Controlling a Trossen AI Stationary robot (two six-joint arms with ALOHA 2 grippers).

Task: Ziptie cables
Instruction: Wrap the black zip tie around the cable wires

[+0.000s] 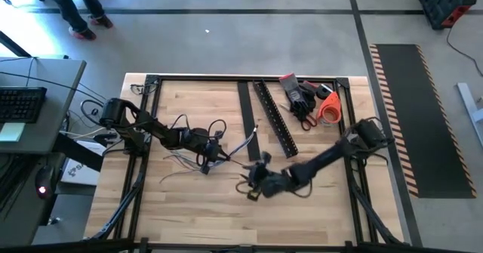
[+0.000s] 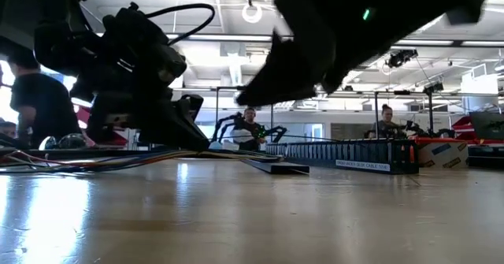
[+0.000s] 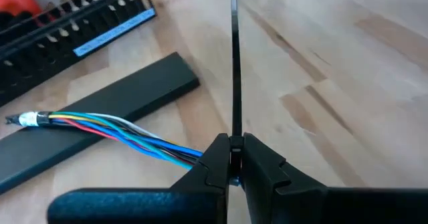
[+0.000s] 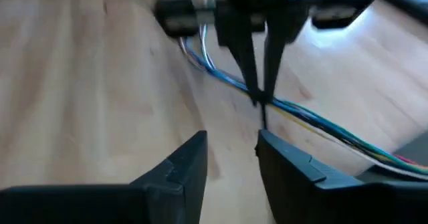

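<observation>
Left claw (image 3: pixel 234 158), lower centre of frame, is clenched on a stiff zip tie (image 3: pixel 235 63). Right claw (image 4: pixel 231 158) is released. Cables (image 3: pixel 127 132) are limp; grasp near the bundled end.

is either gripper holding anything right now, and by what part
The left gripper is shut on a thin black zip tie, pinched at one end. The right gripper is open and holds nothing, facing the cables.

Cables under my left gripper, mid-table.
My left gripper (image 1: pixel 215 151) sits on the cables (image 1: pixel 198 156); rails (image 1: pixel 273 117) lie behind, my right gripper (image 1: pixel 255 183) in front.
</observation>
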